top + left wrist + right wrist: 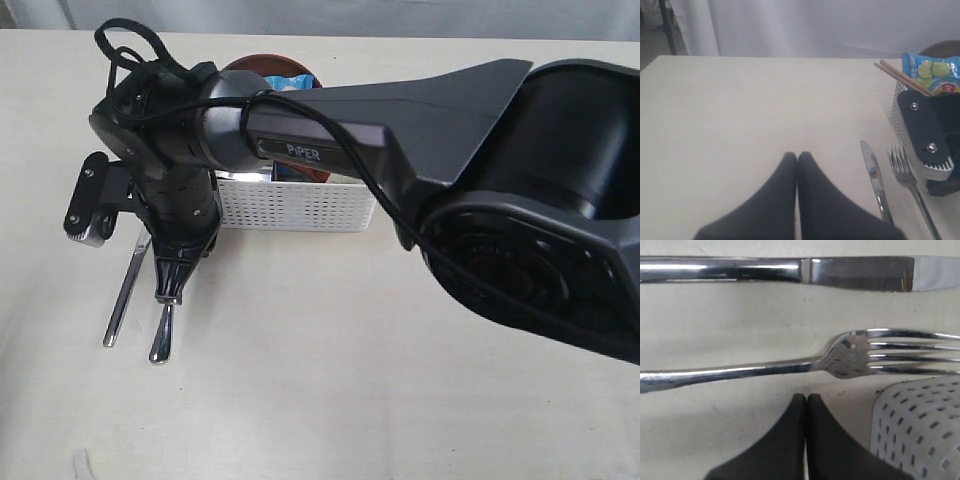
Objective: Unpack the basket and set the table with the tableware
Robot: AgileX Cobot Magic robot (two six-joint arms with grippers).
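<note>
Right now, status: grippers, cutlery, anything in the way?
Left gripper shut, empty. Right gripper shut, empty, by fork. Knife, fork flat on table beside basket. Nothing seen in the way.

Fork (790, 367) between knife (790, 270) and basket (920, 425), on table (740, 325)

The right gripper (806, 397) is pointing its two dark fingers (785, 440) down at the pale table (740, 320), jaws pressing together with no gap and nothing between them. Just beyond the tips, a steel fork (840, 360) is lying flat, a strip of bare table separating it from the fingers. Past the fork, a steel knife (790, 271) is lying parallel to it, apart from it, its blade facing the same way as the tines. A white perforated corner of the basket (920, 425) is sitting beside the fingers, close to the tines
</note>
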